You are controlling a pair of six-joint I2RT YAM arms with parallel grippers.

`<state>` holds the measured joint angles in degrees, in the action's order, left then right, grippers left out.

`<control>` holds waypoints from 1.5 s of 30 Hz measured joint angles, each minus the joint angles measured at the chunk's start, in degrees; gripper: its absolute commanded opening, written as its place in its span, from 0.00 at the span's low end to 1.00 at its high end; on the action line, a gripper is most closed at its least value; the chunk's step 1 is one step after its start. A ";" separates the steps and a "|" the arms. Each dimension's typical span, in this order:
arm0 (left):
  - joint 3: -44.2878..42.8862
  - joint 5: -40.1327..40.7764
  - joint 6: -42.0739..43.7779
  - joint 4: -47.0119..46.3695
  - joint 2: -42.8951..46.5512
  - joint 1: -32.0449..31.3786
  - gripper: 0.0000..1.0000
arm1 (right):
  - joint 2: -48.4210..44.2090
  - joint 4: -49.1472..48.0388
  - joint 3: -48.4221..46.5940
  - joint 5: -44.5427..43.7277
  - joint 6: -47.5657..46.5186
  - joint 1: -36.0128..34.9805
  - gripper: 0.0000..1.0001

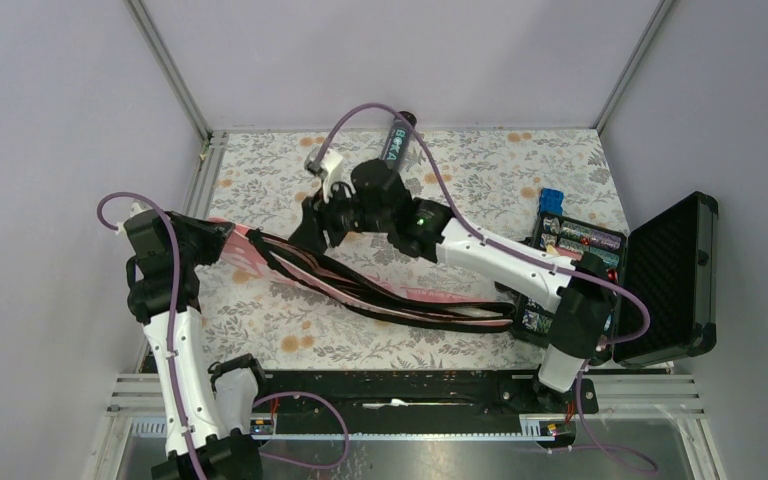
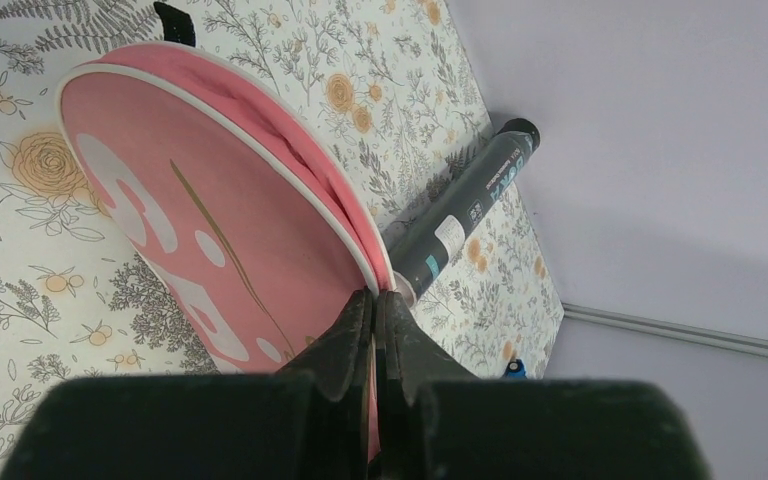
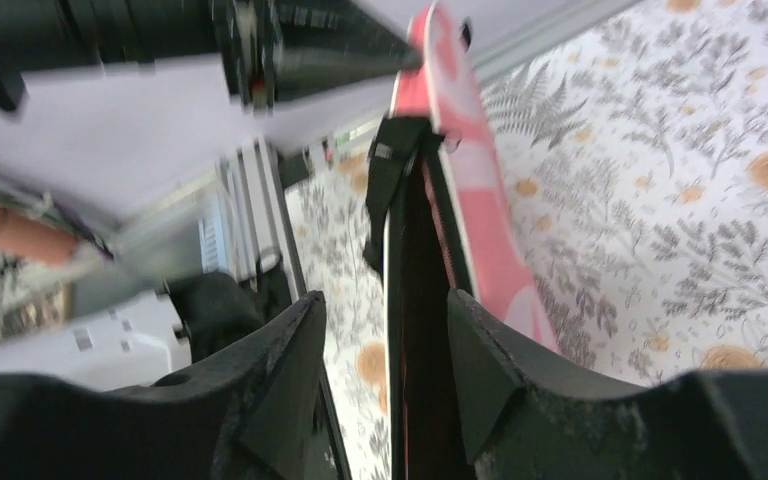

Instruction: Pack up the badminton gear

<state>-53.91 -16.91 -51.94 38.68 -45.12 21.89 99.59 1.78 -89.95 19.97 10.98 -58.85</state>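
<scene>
The long pink bag [image 1: 430, 296] with black straps lies slantwise across the floral table, and its wide end is lifted on edge at the left. My left gripper [image 1: 222, 238] is shut on that end's white-piped rim [image 2: 380, 285]. My right gripper [image 1: 312, 228] hangs over the bag's upper edge, open. The bag's black zipper edge [image 3: 415, 350] runs between its fingers, close to the right one. The pink side [image 3: 475, 210] shows beyond. A black tube with teal print [image 1: 396, 140] lies at the back of the table; it also shows past the bag as the tube [image 2: 470, 205].
A black case [image 1: 672, 268] stands open at the right with patterned rolls [image 1: 580, 240] inside. A small blue toy [image 1: 552, 200] sits just behind it. Metal frame rails run along the table's left and near edges.
</scene>
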 measured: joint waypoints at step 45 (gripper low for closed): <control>2.93 -2.62 1.51 -2.82 2.40 0.31 0.00 | 23.76 -14.62 -16.13 5.31 38.25 3.13 0.36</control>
<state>-50.98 -19.53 -50.43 35.86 -42.72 22.20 123.35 -12.84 -106.08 25.28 49.23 -55.72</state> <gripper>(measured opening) 0.021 0.362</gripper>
